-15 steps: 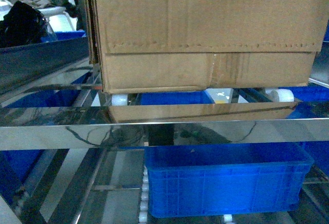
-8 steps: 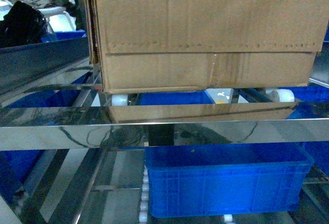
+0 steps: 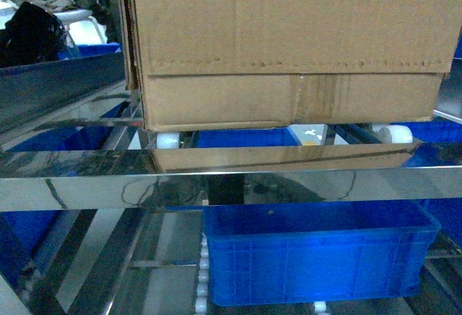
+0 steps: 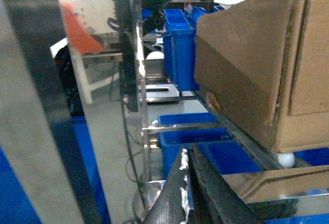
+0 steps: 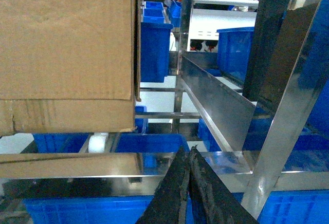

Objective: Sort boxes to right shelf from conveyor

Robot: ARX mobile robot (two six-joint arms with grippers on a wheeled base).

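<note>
A large brown cardboard box (image 3: 289, 48) rests on the white rollers (image 3: 167, 141) of the right shelf (image 3: 231, 185), a rack of shiny steel rails. In the left wrist view the box (image 4: 267, 70) lies to the upper right of my left gripper (image 4: 186, 154), which is shut with nothing held and clear of the carton. From the right wrist, the box (image 5: 67, 54) fills the upper left, and my right gripper (image 5: 188, 152) is shut, empty, low in front of the front rail (image 5: 128, 165). Neither gripper shows in the head view. The conveyor is out of view.
A blue plastic crate (image 3: 314, 253) sits on the lower tier under the box. More blue crates (image 5: 154, 44) stand behind the rack. Steel uprights (image 5: 288, 106) and a slanted side panel (image 5: 216, 106) flank the right gripper; a wide steel post (image 4: 36, 106) stands left of the left gripper.
</note>
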